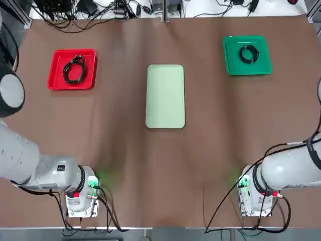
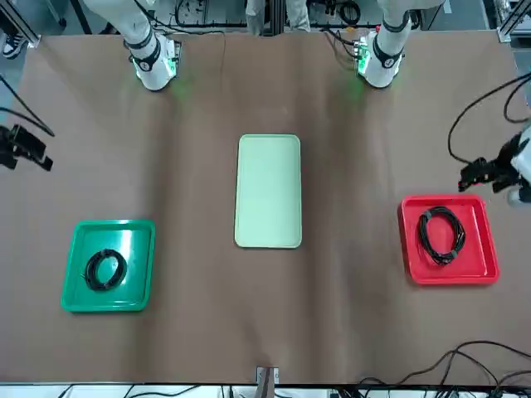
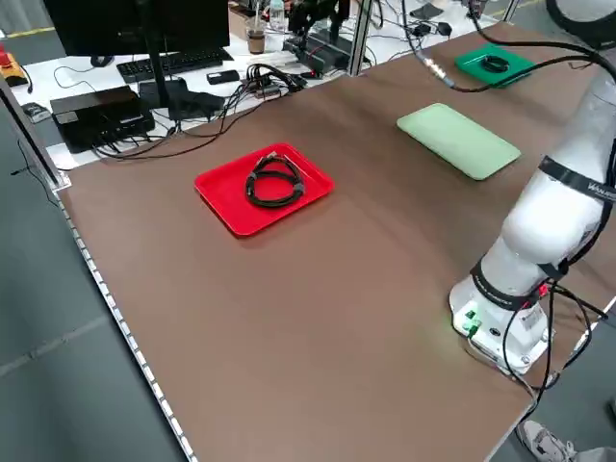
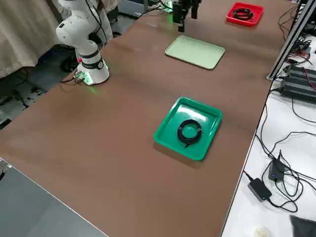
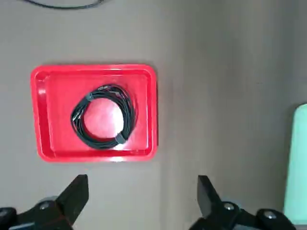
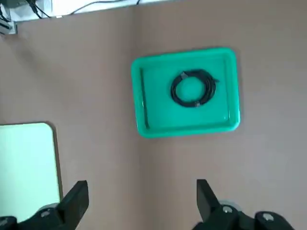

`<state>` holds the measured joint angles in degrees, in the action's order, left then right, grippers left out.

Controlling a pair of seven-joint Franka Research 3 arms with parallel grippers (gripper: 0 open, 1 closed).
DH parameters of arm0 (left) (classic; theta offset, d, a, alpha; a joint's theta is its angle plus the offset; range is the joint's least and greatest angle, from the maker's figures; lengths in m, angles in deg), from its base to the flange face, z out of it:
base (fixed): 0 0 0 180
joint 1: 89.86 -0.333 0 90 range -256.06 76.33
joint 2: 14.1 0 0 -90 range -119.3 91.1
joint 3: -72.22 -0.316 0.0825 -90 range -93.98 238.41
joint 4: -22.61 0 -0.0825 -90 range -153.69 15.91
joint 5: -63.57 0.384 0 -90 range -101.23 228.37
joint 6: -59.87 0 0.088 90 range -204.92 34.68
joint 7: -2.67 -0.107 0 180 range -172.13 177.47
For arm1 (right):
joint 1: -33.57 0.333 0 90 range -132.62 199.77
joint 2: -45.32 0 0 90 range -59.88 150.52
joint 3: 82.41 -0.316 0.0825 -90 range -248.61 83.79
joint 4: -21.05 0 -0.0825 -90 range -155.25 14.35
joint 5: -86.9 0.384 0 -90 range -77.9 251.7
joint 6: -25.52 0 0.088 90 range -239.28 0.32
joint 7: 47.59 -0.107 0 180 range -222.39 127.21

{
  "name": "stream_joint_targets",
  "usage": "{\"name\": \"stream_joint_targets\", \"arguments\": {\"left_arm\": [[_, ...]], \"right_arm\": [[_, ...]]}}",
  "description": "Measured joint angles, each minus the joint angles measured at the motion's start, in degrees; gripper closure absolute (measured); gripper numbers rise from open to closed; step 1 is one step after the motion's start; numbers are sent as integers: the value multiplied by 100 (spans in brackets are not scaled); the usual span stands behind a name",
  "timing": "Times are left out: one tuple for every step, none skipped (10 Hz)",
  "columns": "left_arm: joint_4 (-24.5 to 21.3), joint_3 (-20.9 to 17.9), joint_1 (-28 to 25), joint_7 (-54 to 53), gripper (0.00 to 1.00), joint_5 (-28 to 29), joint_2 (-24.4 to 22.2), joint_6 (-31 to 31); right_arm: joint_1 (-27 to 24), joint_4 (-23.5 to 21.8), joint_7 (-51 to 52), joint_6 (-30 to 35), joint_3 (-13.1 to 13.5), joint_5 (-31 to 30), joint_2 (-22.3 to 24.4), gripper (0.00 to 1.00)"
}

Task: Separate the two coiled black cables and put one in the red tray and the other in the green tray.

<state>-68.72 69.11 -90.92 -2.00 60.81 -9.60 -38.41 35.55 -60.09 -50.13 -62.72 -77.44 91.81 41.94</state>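
From where I sit the sort looks done: larger loose coil [image 1: 73,70] lies flat inside the red tray [image 1: 54,75], near the table's far left corner, and the smaller tight coil [image 1: 248,53] lies inside the green tray [image 1: 231,63], near the far right corner. Pale mint tray [image 1: 165,96] sits bare mid-table between them, well apart from both. Left gripper [image 5: 139,199] is spread wide w/ nothing between the fingers, hanging above bare table on the near side of the red tray; right gripper [image 6: 139,196] likewise spread and empty, hanging on the near side of the green tray. Key relation for any further move: each coil lies straight ahead of its own-side gripper, away from the bases, so left arm is nearer the red-tray coil, right arm nearer the green-tray one; no cross-reach needed. Coils are round-ish, no strong long axis, though the red-tray one looks a bit stretched. My read: nothing left but to park both arms.
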Motion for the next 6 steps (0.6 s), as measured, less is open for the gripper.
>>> {"name": "stream_joint_targets", "arguments": {"left_arm": [[489,24,2,53,0,15,-4,521],[884,64,5,165,0,44,17,1034],[1055,113,7,259,0,74,27,1329],[1073,180,8,283,0,106,30,1398],[1058,233,8,287,1,144,38,1400],[997,258,8,288,1,153,31,1277]], "right_arm": [[0,-136,-4,0,-28,-14,150,1],[0,-193,-4,13,-130,-131,232,1],[1,-227,-28,60,-254,-277,277,1],[0,-243,-51,96,-319,-340,288,1],[-4,-252,-55,98,-324,-361,288,1],[-21,-257,-55,98,-322,-367,288,1]]}}
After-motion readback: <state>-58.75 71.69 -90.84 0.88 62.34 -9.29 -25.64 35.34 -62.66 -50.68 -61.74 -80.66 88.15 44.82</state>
